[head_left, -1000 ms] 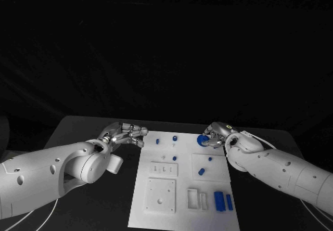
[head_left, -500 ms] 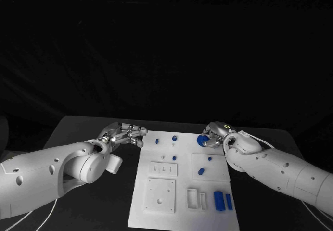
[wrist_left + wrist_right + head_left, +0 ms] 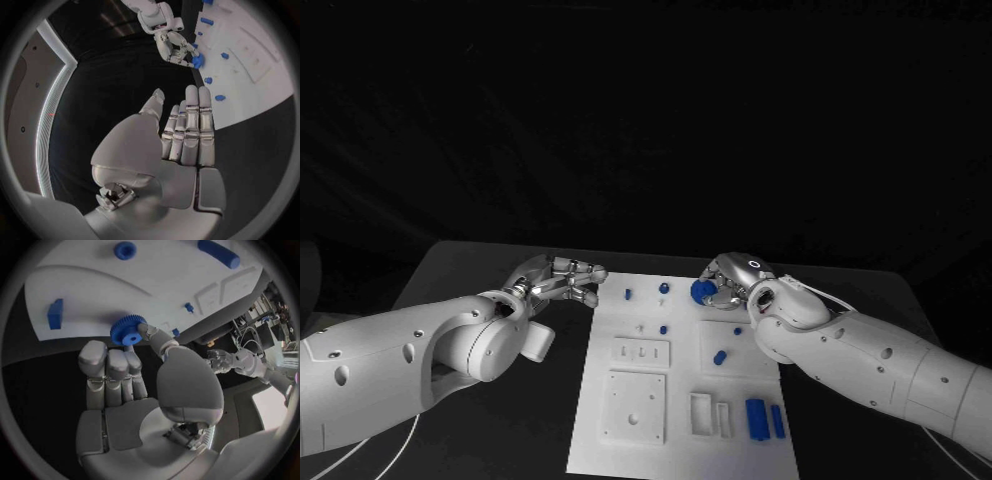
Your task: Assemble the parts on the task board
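In the head view the white task board (image 3: 678,385) lies mid-table. My right hand (image 3: 731,283) hovers over its far edge and pinches a blue toothed gear (image 3: 704,291) between thumb and fingers. The right wrist view shows that gear (image 3: 128,330) at the fingertips, just off the board (image 3: 144,285). My left hand (image 3: 565,278) stays beside the board's far left corner, off the plate. The left wrist view has its fingers (image 3: 189,127) stretched out, holding nothing. Small blue pegs (image 3: 664,288) stand near the far edge, and two blue bars (image 3: 763,418) lie at the near right.
More blue pieces sit on the board: a peg (image 3: 662,328) at its middle and an oblong piece (image 3: 720,356) on a raised square. White recessed blocks (image 3: 635,405) fill the near left. Black table (image 3: 473,270) surrounds the board.
My right hand has carried the blue gear leftward, further in over the board's far edge. The left hand has stayed put.
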Tool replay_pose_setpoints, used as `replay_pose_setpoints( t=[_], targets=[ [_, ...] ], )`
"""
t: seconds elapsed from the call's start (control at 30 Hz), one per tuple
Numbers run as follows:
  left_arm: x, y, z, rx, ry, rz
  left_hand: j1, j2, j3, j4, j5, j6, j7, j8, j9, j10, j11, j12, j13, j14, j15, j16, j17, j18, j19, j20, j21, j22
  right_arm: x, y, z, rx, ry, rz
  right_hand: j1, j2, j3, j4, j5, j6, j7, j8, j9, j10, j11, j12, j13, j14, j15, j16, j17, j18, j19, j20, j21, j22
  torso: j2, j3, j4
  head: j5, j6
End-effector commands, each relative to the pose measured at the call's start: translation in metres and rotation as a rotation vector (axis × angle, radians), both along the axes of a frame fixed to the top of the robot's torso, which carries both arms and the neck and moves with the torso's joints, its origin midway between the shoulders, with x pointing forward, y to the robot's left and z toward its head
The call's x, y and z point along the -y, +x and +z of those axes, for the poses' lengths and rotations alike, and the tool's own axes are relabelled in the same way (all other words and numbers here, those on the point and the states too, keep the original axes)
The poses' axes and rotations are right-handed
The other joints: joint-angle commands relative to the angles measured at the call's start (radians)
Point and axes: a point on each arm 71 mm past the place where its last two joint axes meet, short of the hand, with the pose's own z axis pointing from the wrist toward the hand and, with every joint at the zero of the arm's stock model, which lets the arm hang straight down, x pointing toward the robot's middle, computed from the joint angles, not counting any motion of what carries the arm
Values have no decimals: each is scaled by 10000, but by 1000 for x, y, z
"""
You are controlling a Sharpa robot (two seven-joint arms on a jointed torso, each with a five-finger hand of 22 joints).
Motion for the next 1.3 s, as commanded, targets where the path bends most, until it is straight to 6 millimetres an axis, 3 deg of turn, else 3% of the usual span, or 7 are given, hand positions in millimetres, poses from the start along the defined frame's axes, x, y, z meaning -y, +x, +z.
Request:
replay_pose_setpoints(
  t=[0.03,0.37,0.7,0.87,1.03,1.3],
  targets=[
    [2,0,1,-4,-92,-149,-49,36,5,-27,32,-92,-5,35,16,-40,-11,29,15,-61,-10,25,-5,-13,-96,-3,34,-13,-13,-6,11,817,67,172,-37,-37,37,49,66,111,-3,25,21,27,-66,49,20,15,-55,-32,9,-105,570,-64,86,1123,4,-9,2,15,-1],
    [3,-1,1,-16,-99,-173,-49,36,5,-27,32,-92,-5,35,16,-40,-11,29,15,-61,-10,25,-5,-13,-96,-3,34,-13,-49,-20,22,1231,440,886,-44,-69,65,90,-22,137,-12,24,20,39,-72,28,14,14,-65,-56,-3,-113,569,-73,132,1130,2,-25,6,29,2],
    [5,-1,1,-25,-112,-230,-49,36,5,-27,32,-92,-5,35,16,-40,-11,29,15,-61,-10,25,-5,-13,-96,-3,34,-13,-75,-24,5,874,172,1339,-43,-69,32,141,-78,111,-8,24,9,27,-68,0,7,14,-67,-75,-11,-116,565,-76,135,1127,17,-25,28,11,17],
    [7,-1,1,-30,-114,-256,-57,37,7,-8,33,-100,-2,32,15,-45,-8,30,15,-61,-8,25,-7,-11,-104,1,51,-39,-82,-23,-7,641,-76,1406,-46,-65,1,157,-78,105,-8,22,6,18,-68,-13,3,15,-67,-83,-14,-117,565,-75,128,1125,22,-32,33,21,-16],
    [7,0,1,-34,-112,-269,-57,37,7,-8,33,-100,-2,32,15,-45,-8,30,15,-61,-8,25,-7,-11,-104,1,51,-39,-86,-20,-16,496,-260,1390,-53,-65,-23,168,-72,92,-5,23,3,7,-64,-27,-2,14,-68,-86,-13,-116,564,-78,122,1124,24,-9,16,45,-17],
    [9,0,0,-39,-118,-305,-57,37,7,-8,33,-100,-2,32,15,-45,-8,30,15,-61,-8,25,-7,-11,-104,1,51,-39,-88,-16,-25,540,-493,1200,-28,-42,-49,175,-121,90,-4,26,-1,-2,-66,-50,-10,12,-69,-114,-27,-114,566,-78,112,1121,10,-3,9,65,-8]
  ],
)
